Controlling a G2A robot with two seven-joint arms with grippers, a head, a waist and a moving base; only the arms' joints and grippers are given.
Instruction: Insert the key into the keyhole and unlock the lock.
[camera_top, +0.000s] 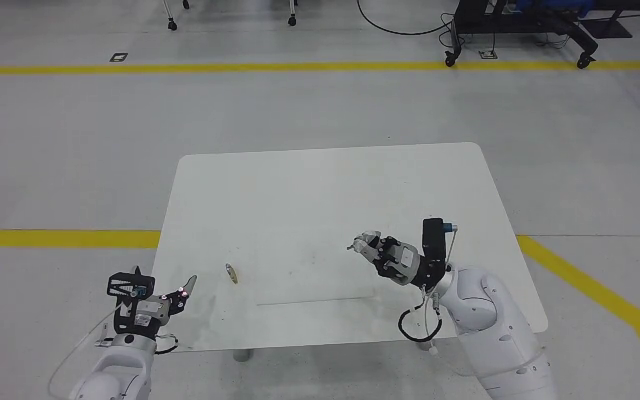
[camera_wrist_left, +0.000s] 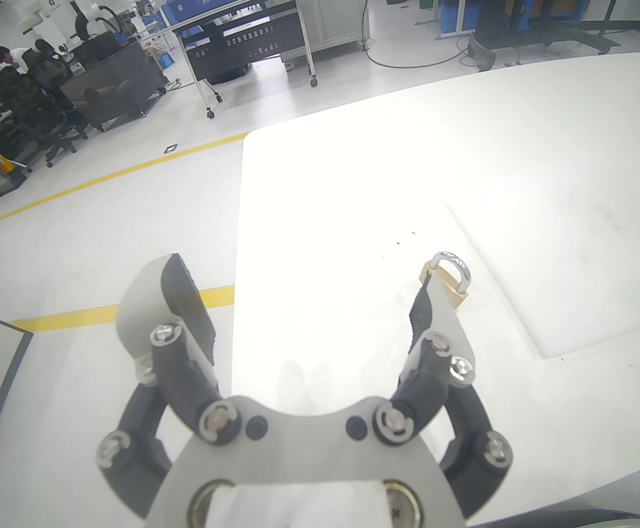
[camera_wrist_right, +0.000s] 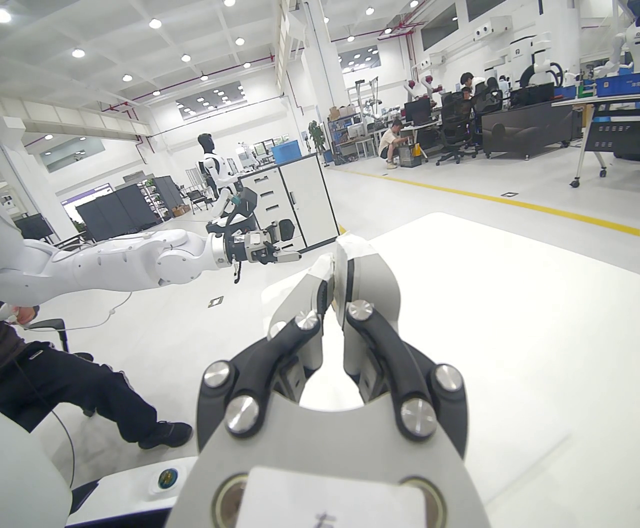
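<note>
A small brass padlock (camera_top: 232, 272) with a silver shackle lies on the white table (camera_top: 330, 190) near its front left. In the left wrist view the padlock (camera_wrist_left: 450, 280) rests just past one fingertip (camera_wrist_left: 425, 305). My left gripper (camera_top: 158, 287) (camera_wrist_left: 300, 280) hangs open at the table's left edge, a short way from the lock, with nothing between its fingers. My right gripper (camera_top: 360, 243) (camera_wrist_right: 334, 280) is above the table's front middle, to the right of the lock. Its fingers are pressed together on the key, of which only a thin brass-coloured sliver shows.
A thin white sheet (camera_wrist_left: 550, 280) lies flat on the table just right of the padlock. The left arm's gripper (camera_wrist_right: 287, 256) appears farther off in the right wrist view. Wheeled carts and desks stand on the floor beyond the yellow line (camera_top: 300, 68).
</note>
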